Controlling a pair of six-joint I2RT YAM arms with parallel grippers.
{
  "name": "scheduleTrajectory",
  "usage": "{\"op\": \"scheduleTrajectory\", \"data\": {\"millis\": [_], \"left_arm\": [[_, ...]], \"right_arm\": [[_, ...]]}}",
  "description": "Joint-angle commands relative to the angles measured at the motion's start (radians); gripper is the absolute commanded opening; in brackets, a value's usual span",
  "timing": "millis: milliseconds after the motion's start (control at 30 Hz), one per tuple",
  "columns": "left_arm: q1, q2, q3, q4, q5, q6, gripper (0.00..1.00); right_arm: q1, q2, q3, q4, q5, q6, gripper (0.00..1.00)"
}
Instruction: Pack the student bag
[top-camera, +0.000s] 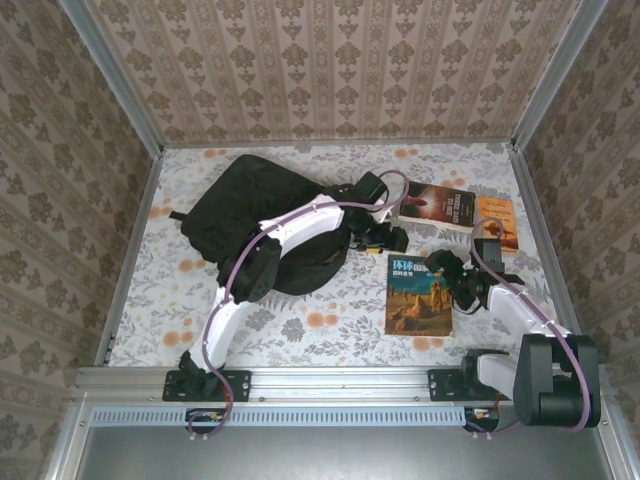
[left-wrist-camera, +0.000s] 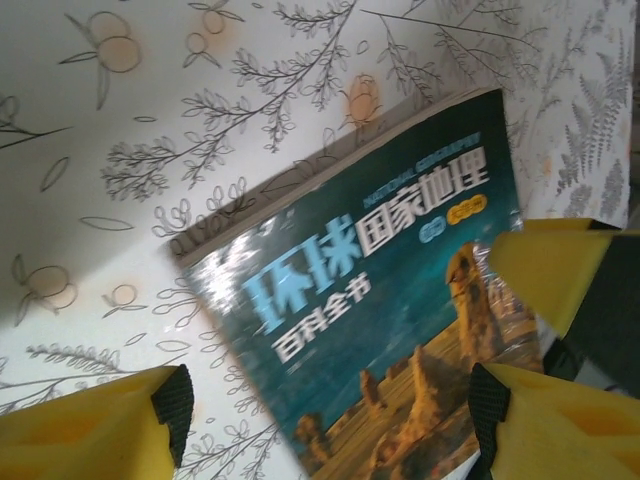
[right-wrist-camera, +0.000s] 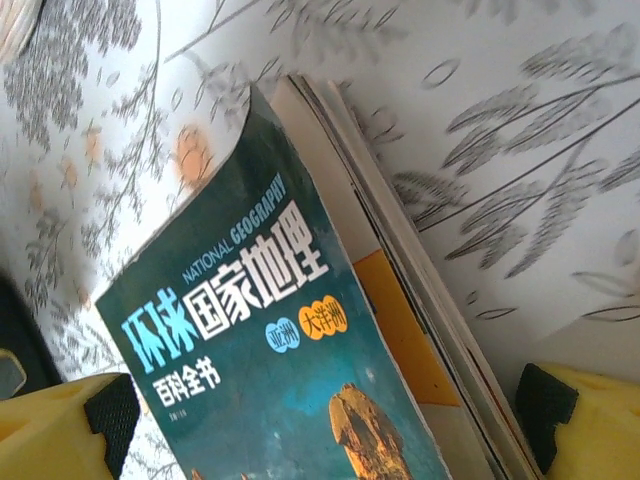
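1. The student bag (top-camera: 240, 205), black and soft, lies flat on the far left of the floral table (top-camera: 300, 335), with the left arm (top-camera: 300, 222) crossing over it.
2. The left end effector (top-camera: 385, 238) hangs just right of the bag, its yellow fingers (left-wrist-camera: 100, 425) spread wide and gripping nothing.
3. Below it lies a teal book (top-camera: 418, 295) reading "NATIONAL GEOGRAPHY", "环球国家地理" and "百科全书", with badges "亚洲" and "大洋洲".
4. The right end effector (top-camera: 445, 270) hovers at that book's far right corner, jaws fully apart.
5. Beyond lie a dark book (top-camera: 440, 205) reading "THREE DAYS TO SEE" and an orange book (top-camera: 497, 222); the orange book's title is too small to read.
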Motion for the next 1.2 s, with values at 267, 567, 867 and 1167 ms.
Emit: {"op": "scheduleTrajectory", "data": {"millis": [267,567,867,1167], "left_arm": [[0.005,0.084,0.017,-0.037,0.118,-0.015,0.73],[0.023,0.100,0.020,-0.025,0.106,-0.027,0.75],[0.033,0.123,0.087,-0.039,0.121,-0.039,0.75],[0.044,-0.035,-0.172,-0.009,0.002,0.008,0.76]], "right_arm": [[0.098,0.055,-0.042,-0.022,-0.248,-0.003,0.98],[0.101,-0.023,-0.050,-0.049,-0.251,0.013,0.98],[0.098,-0.021,-0.047,-0.049,-0.254,-0.007,0.95],[0.087,-0.028,-0.045,-0.124,-0.160,-0.055,0.94]]}}
